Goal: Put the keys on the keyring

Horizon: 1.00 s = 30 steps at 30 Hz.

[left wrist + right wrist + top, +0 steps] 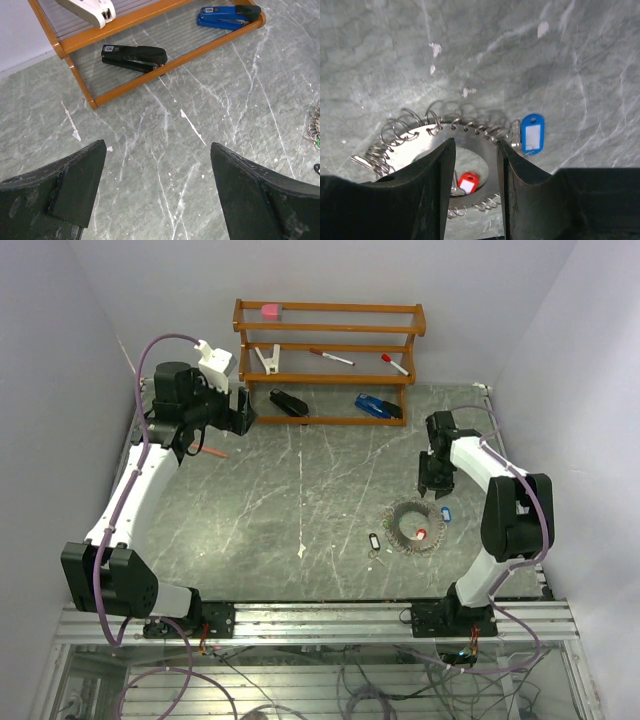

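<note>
jaws of your right gripper [475, 142] stand roughly half closed, a narrow gap between them, poised over the far rim of the keyring [412, 147]. you cannot tell from these views whether they pinch the rim or merely hang above it, because the fingers cover the very spot. the keyring lies flat on the table [300, 500], on your right side toward the front, its rim fringed with small wire loops. the blue-tagged key [532, 133] lies just outside that rim, touching or nearly touching the loops. the red-tagged key [467, 182] lies inside the ring's opening, and the black-tagged key [374, 541] lies just beside the ring on its left. you cannot say for sure that any of them is threaded on, so judge the task as barely begun, or partly done at best, with most of the threading left. no green tag shows anywhere. your left gripper [157, 145] is spread wide and holds nothing, well apart from the ring, near the wooden rack [325, 360] at the back. the near part of the ring is in plain view, but the keys' metal blades are too small to make out from above.
</note>
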Tool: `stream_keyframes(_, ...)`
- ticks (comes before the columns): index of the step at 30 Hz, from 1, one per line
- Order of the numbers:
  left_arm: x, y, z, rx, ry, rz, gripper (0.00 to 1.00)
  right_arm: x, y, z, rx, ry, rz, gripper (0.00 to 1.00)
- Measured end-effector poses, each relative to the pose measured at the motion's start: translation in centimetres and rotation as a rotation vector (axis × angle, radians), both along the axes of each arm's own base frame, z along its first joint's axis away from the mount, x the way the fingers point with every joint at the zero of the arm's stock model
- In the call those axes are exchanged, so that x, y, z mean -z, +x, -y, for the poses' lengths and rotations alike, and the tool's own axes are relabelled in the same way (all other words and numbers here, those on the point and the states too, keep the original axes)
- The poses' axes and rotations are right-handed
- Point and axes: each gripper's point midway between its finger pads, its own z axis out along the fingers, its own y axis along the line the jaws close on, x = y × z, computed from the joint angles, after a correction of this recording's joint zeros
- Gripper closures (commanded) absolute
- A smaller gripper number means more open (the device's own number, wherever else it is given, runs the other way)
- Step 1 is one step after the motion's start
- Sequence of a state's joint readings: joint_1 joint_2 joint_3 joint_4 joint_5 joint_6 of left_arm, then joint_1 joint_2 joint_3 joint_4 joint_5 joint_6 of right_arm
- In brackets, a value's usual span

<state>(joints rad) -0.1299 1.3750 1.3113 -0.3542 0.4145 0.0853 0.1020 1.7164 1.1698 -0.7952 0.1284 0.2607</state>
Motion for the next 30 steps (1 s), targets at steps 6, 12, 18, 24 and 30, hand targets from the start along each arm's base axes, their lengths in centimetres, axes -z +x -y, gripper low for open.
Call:
stream_keyframes(6, 0.1, 0.0, 0.0, 0.002, -0.001, 0.003, 0.04, 0.4, 2.0, -0.2, 0.004, 0.004, 0.018, 0.60)
stream_keyframes(12, 0.4, 0.0, 0.1, 0.003, -0.001, -0.003, 0.05, 2.5, 2.2, -0.4, 0.009, 0.004, -0.034, 0.60)
stream_keyframes(18, 0.4, -0.1, 0.1, 0.008, -0.003, -0.001, 0.05, 3.4, 2.0, -0.5, 0.010, 0.013, -0.067, 0.75)
stream_keyframes(24, 0.3, -0.2, 0.2, 0.015, -0.006, -0.002, 0.05, 3.5, 1.6, -0.9, 0.008, 0.031, -0.082, 0.89)
stream_keyframes(30, 0.3, -0.2, 0.3, 0.019, -0.009, -0.002, 0.05, 3.1, 0.4, -1.1, 0.004, 0.051, -0.090, 0.87)
